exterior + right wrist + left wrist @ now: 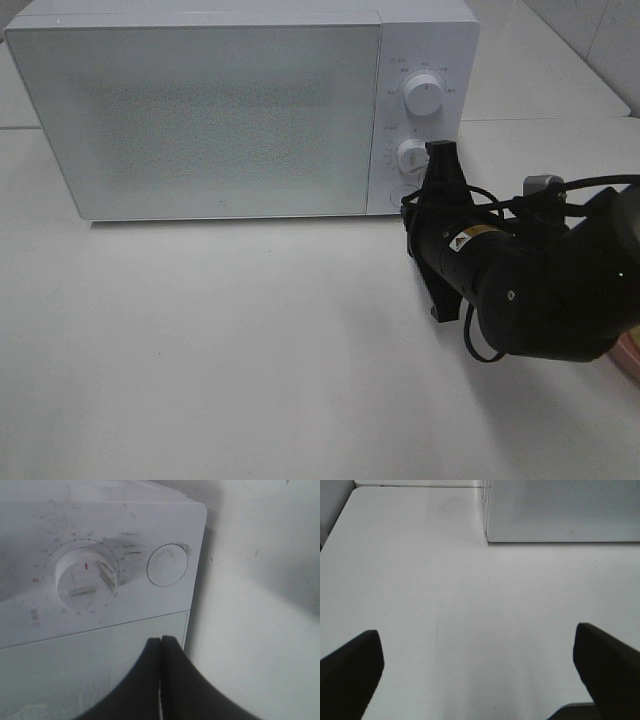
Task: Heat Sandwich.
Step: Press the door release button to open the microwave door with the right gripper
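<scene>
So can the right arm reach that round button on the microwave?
Probably yes. The right gripper is shut and sits close in front of the microwave, with nothing between it and the round button.

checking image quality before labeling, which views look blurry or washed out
Exterior high: soft even light, microwave free of glare. Left wrist: table nearly washed out, left end effector fingers dark and blurred. Right wrist: dial soft and smudgy, shut right end effector a featureless silhouette.
</scene>
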Controlling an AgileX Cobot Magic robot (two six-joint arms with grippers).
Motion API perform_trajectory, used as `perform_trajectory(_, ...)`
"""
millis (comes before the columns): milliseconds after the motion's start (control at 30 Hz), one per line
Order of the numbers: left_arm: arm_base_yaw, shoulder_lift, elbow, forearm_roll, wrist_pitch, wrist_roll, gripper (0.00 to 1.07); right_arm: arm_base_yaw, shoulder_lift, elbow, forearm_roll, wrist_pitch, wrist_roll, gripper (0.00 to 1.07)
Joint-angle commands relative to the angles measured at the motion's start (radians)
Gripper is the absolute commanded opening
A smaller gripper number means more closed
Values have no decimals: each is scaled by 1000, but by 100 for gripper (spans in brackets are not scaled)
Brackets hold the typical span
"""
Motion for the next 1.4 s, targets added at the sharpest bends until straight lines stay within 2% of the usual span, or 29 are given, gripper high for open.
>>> perform_trajectory(33, -5, -24, 1, -2, -9, -2, 98, -21, 14, -23, -30, 16, 17, 0)
perform_trajectory(633, -5, -24, 1, -2, -9, -2, 98, -126, 160, -190, -139, 45, 81, 0)
perform_trajectory(1167, -5, -25, 1, -2, -9, -3, 98, -150, 218, -242, -97, 35, 74, 0)
perform_trajectory(1400, -5, -19, 1, -2, -9, -2, 98, -150, 231, -296, -83, 33, 57, 0)
